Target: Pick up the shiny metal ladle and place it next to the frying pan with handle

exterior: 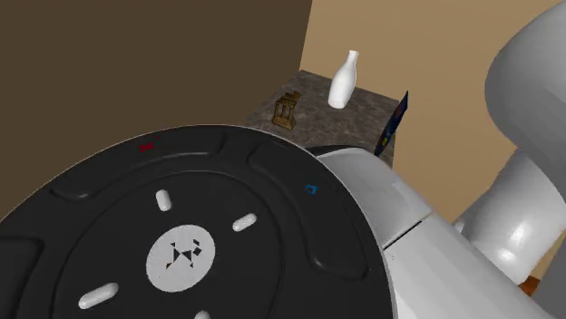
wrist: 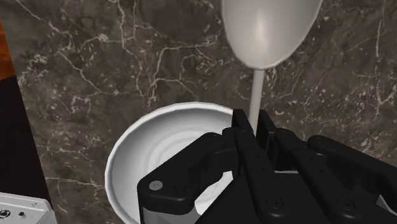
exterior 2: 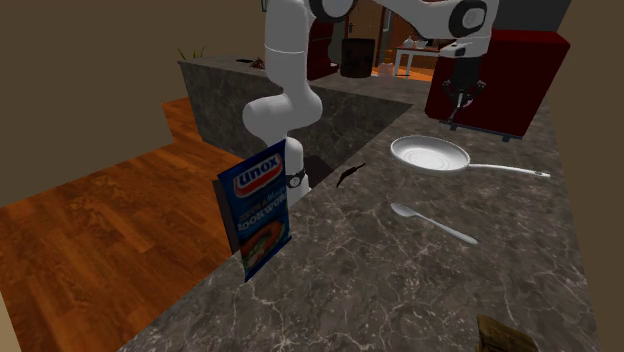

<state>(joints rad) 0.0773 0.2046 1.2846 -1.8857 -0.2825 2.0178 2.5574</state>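
Your claw point(wrist: 254, 122) pinches the pale ladle point(wrist: 270, 28) by its handle, over the white frying pan point(wrist: 137, 153) on the marble desk point(wrist: 95, 63).

Shoulder view hugs arm point(exterior: 413, 240) — second exterior faces it across counter point(exterior 2: 350, 285).

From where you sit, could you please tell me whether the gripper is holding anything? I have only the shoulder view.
Observer: Yes. In the wrist view the gripper clasps the pale, thin handle of the ladle, whose bowl sticks out beyond the fingertips.
Operator: Thank you. What lies beneath it?
Observer: The frying pan sits on the dark marbled counter, and the gripper hangs above the pan.
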